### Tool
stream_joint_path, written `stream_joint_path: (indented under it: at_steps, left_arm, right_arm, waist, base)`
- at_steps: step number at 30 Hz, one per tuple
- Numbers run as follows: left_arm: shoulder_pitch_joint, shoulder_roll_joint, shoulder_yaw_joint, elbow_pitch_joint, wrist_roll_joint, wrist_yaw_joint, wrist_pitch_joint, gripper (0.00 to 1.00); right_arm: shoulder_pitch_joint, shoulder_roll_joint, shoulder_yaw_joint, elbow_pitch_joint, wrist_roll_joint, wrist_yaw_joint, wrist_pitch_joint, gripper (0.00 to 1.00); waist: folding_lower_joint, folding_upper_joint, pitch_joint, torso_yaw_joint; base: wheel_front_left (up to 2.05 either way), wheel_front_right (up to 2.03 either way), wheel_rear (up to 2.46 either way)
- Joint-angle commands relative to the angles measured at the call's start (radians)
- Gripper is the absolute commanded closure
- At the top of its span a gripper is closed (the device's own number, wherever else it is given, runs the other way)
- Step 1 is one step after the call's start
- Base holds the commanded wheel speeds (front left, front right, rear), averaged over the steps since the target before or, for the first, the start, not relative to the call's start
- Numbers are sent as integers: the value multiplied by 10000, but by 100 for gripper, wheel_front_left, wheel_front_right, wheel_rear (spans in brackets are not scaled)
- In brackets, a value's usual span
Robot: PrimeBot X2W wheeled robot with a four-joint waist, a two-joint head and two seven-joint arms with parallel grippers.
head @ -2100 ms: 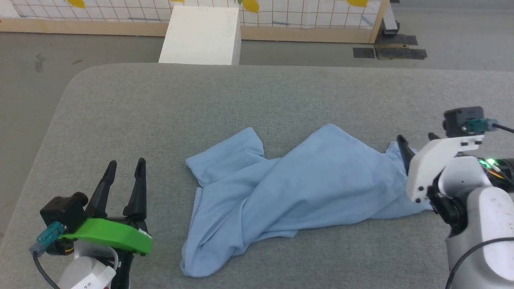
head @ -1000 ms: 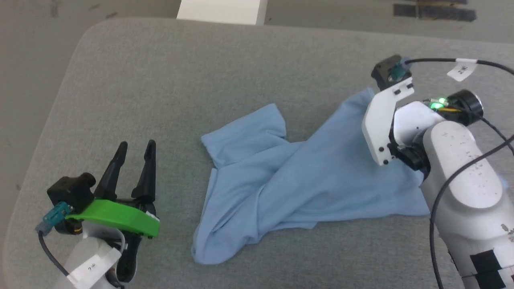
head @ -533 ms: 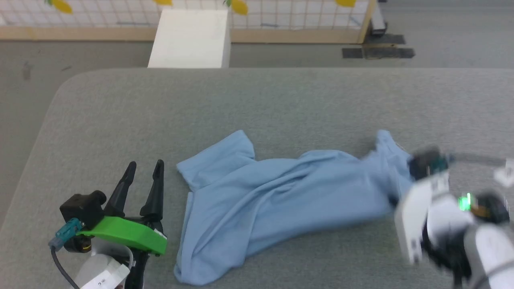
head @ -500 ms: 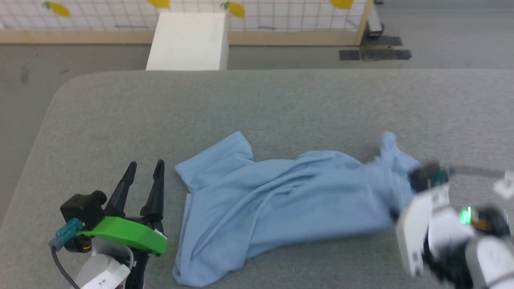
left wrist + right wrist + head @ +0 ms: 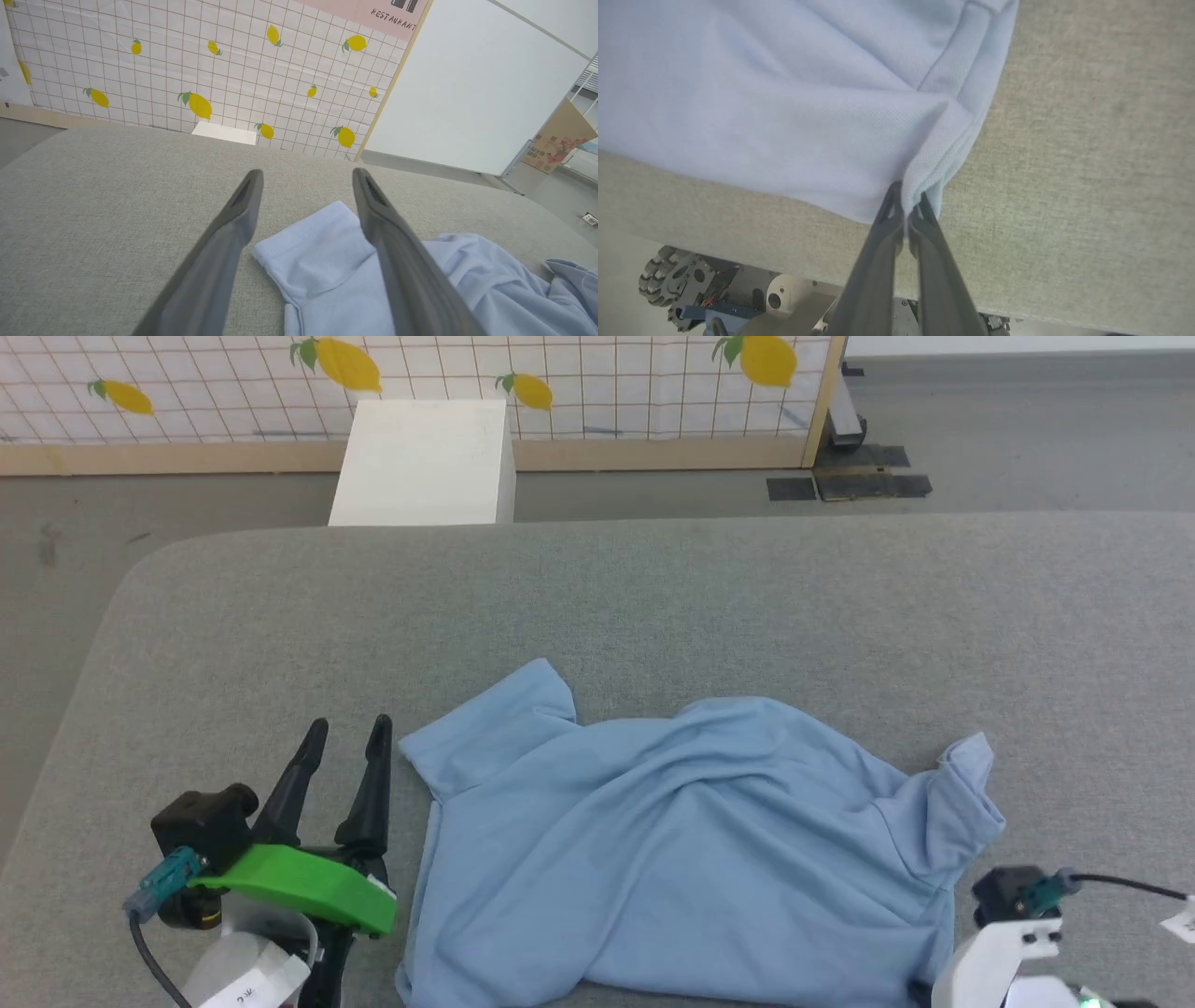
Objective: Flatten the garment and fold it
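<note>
Grey table (image 5: pixel 1064 186), garment (image 5: pixel 784 93) corner hidden between fingers (image 5: pixel 873 261)

We read the garment (image 5: pixel 691 859) as soft matt knit, with a fine piqué-like texture up close. The table cover (image 5: pixel 653 607) is coarse matt grey woven cloth. On the left gripper (image 5: pixel 349 721), the fingers (image 5: pixel 233 233) are smooth matt dark plastic and the green bracket (image 5: pixel 299 887) is semi-gloss plastic. The white box (image 5: pixel 420 462) is smooth and matt; the screen frame (image 5: pixel 653 453) looks like wood.

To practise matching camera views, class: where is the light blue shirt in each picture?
Head view: garment lies lower centre to right.
Left wrist view: garment lower centre to right.
Right wrist view: garment upper left, edge pinched by the right end effector.
Shared landmark: the grey surface under it.
</note>
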State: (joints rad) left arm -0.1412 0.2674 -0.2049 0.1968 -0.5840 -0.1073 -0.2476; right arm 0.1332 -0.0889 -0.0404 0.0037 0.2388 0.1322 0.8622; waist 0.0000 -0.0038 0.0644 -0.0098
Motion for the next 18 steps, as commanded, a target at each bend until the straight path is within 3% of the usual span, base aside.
stream_joint_path:
  at_steps: [1,8,9,14,18]
  left_arm:
    - [144,49,12,14,-30,75,27,0]
    - [239,81,-15,-49,-54,173,68,0]
    - [283,96,-26,-68,-66,219,92,0]
    - [209,156,-144,85,-23,376,470,0]
    - [-1051,420,-549,751,182,565,2076,0]
  right_arm:
    - [-231,93,-90,-165,116,-15,-359,0]
    - [-1372,320,-842,-1503,1088,-15,-2672,0]
    - [-1722,358,-1291,-1829,1078,-15,-3717,0]
    - [-1956,379,-1886,-1620,870,-15,-4638,0]
    - [-2012,383,-2090,-1337,861,-15,-4885,0]
  waist:
    - [0,38,-54,-8]
    - [0,38,-192,-60]
    - [0,38,-241,-77]
    - [0,38,-271,-100]
    - [0,38,-49,-117]
  base:
    - [0,0,0]
    - [0,0,0]
    - [0,0,0]
    - [0,0,0]
    - [0,0,0]
